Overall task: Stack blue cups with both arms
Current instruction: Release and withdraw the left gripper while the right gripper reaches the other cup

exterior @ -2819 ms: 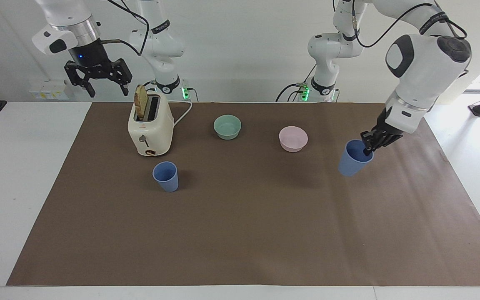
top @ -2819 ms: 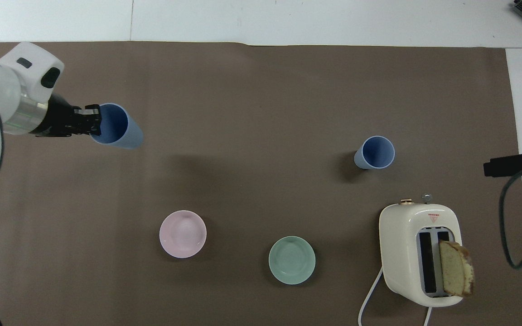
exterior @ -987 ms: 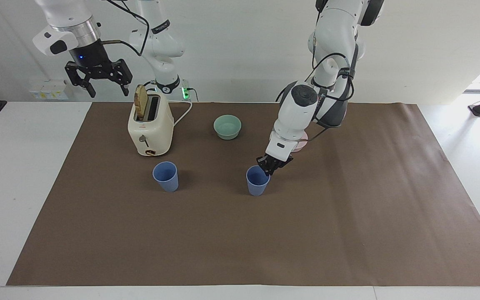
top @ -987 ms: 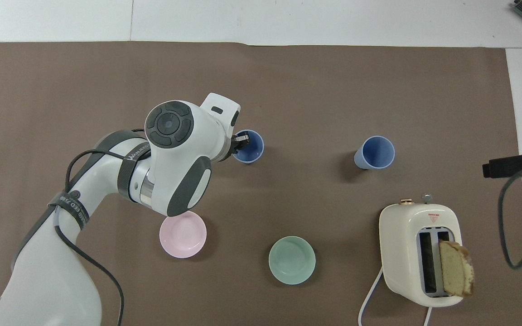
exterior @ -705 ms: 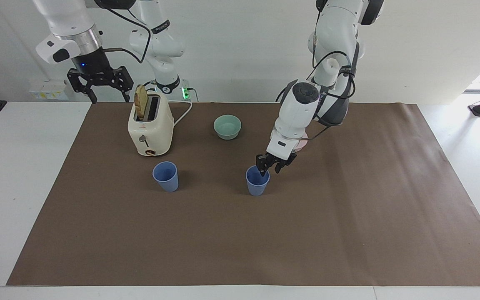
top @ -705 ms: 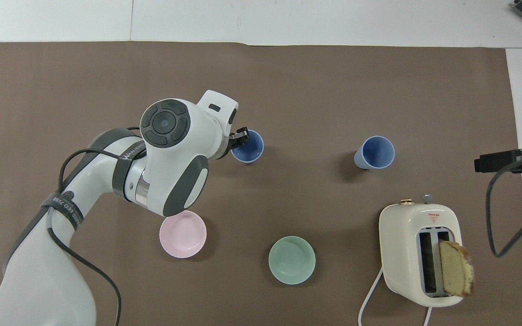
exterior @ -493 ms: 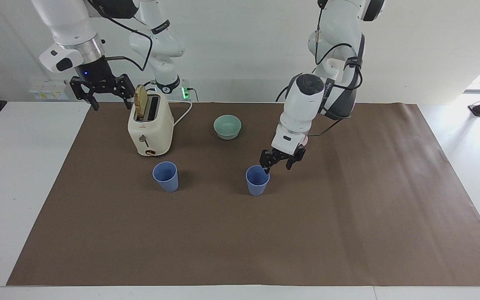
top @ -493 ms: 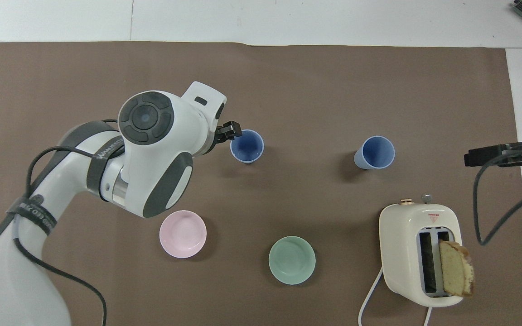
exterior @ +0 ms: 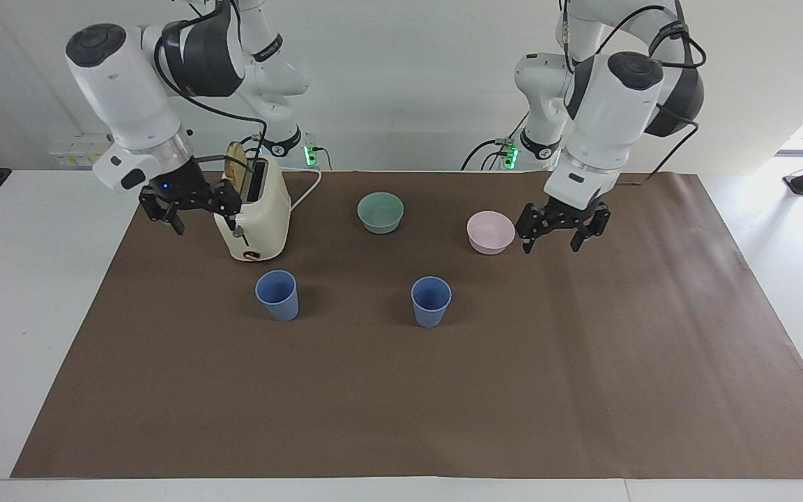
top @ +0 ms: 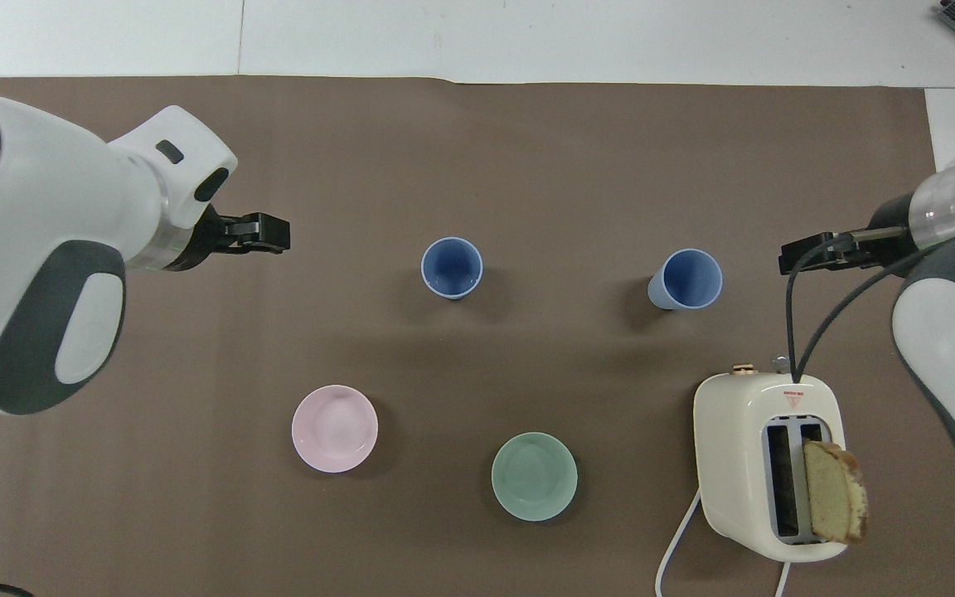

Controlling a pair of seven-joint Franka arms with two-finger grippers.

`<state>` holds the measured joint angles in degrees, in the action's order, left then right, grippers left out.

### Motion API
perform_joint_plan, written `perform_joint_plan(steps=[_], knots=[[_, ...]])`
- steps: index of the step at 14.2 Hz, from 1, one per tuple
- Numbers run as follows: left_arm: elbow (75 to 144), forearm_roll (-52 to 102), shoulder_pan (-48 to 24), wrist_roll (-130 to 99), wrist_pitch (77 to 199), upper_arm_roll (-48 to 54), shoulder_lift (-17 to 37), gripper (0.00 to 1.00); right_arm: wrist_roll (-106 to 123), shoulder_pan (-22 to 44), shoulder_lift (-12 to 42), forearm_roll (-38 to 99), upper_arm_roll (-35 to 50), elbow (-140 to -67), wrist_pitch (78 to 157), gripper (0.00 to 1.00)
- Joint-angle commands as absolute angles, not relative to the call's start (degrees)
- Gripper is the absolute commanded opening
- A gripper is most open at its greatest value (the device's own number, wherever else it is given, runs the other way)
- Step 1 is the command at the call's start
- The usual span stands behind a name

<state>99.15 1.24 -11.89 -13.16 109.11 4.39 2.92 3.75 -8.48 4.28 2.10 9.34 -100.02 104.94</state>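
Two blue cups stand upright and apart on the brown mat [exterior: 401, 404]. One cup [exterior: 431, 301] [top: 452, 267] is near the table's middle. The other cup [exterior: 277, 294] [top: 687, 279] stands toward the right arm's end, just farther from the robots than the toaster. My left gripper [exterior: 551, 242] [top: 269, 232] hangs open and empty over the mat, well away from the middle cup. My right gripper [exterior: 205, 223] [top: 805, 254] is open and empty, in the air beside the toaster.
A cream toaster [exterior: 251, 216] [top: 763, 464] holds a slice of bread, and its white cord trails toward the robots. A mint-green bowl [exterior: 380, 211] [top: 534, 476] and a pale pink bowl [exterior: 490, 231] [top: 334, 428] sit nearer the robots than the cups.
My left gripper opened, let go of the middle cup, then rose and drew back toward its own end. The right arm came down beside the toaster.
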Motion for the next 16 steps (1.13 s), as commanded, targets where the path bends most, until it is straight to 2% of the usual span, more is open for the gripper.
perform_joint_plan(steps=[1,3,9,16], knots=[[100.2,0.9,-7.0,-2.9,106.1,5.0,0.2,1.00,4.7,-7.3,7.1,2.3,9.4,-102.4,110.4,1.00],[99.4,0.9,-5.0,3.0,103.5,4.8,-1.6,1.00,4.7,-6.2,8.4,2.3,9.4,-103.9,114.4,1.00],[89.6,-0.7,-2.8,8.5,88.6,4.3,-1.8,1.00,4.7,-5.8,14.8,2.2,9.4,-104.8,120.6,1.00],[89.7,-0.2,-2.8,7.8,88.3,3.9,-4.7,1.00,4.8,-4.9,16.9,1.7,9.4,-105.6,121.9,1.00]])
